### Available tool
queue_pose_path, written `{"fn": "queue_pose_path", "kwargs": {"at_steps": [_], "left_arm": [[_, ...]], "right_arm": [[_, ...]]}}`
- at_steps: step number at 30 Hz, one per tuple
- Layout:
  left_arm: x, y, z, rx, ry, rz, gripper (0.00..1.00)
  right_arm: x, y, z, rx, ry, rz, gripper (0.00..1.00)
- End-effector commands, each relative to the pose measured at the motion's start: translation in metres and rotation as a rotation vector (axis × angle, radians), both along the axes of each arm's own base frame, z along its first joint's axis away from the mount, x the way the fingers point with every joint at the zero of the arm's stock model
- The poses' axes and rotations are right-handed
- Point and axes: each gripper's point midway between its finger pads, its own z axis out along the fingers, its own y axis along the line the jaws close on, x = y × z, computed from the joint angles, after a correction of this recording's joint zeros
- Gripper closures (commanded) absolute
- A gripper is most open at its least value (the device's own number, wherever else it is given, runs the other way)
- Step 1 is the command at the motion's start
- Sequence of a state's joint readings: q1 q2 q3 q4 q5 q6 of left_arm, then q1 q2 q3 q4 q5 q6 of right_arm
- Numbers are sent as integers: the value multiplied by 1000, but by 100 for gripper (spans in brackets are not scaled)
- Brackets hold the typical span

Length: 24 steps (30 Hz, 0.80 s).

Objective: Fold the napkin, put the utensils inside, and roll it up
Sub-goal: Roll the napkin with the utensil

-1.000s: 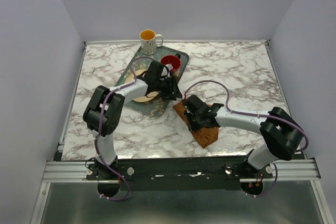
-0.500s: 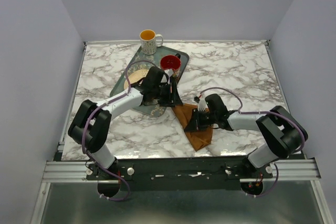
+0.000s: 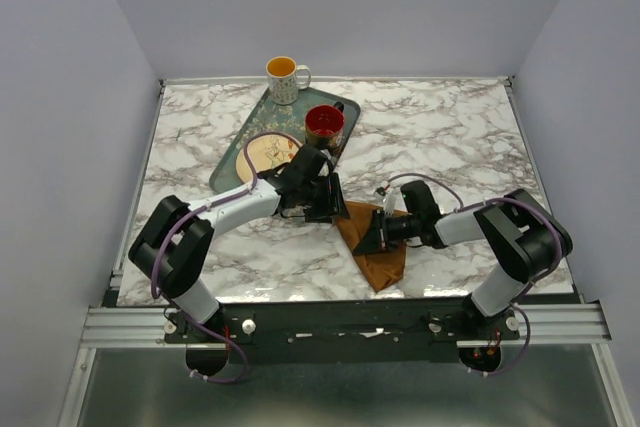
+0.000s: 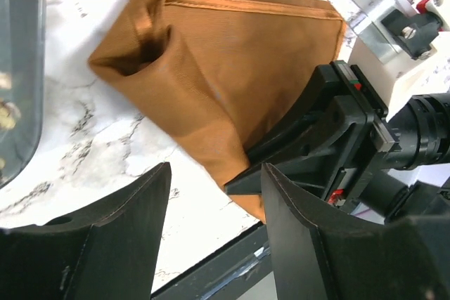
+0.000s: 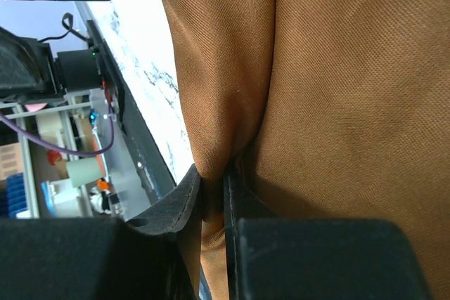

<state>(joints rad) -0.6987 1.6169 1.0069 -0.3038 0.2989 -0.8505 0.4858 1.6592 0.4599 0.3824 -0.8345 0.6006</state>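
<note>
Napkin (image 3: 375, 257) lies bunched on the marble surface (image 3: 450, 137) near the front edge. Since a second ago, the left tool (image 4: 214, 173) has left the tray (image 3: 228, 159) and spread wider. It hovers empty, jaws apart, beside the cloth's left corner. The right tool (image 5: 214, 177) has stayed at the cloth and pinches a fold.

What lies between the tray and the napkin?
Only a strip of bare marble table, seen in the left wrist view between tray and napkin.
</note>
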Motion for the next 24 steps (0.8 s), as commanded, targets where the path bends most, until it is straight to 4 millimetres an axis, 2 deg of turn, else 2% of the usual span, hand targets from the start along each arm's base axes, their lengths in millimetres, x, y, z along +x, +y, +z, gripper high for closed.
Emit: {"fn": "queue_pose_path", "kwargs": {"at_steps": [1,2,5,10,16,24], "left_arm": [[-3,7,-8,54,36,63,38],[-5,7,-19,75,63,63,39],[-3,2,-25,69,70,59,39],[6,-8,-24,49,36,58,34],[7,-8,-41,75,92,108,34],[13,-1,-70,158,124,169,40]], "right_arm": [[-15,-14,-23,-66,98,7,99],[-16,-15,-24,-71,107,3,99],[-14,-15,-23,-68,102,3,99],[-10,-13,-17,-61,91,12,99],[-5,-11,-11,-63,82,19,99],[-2,-12,-10,-87,64,31,96]]}}
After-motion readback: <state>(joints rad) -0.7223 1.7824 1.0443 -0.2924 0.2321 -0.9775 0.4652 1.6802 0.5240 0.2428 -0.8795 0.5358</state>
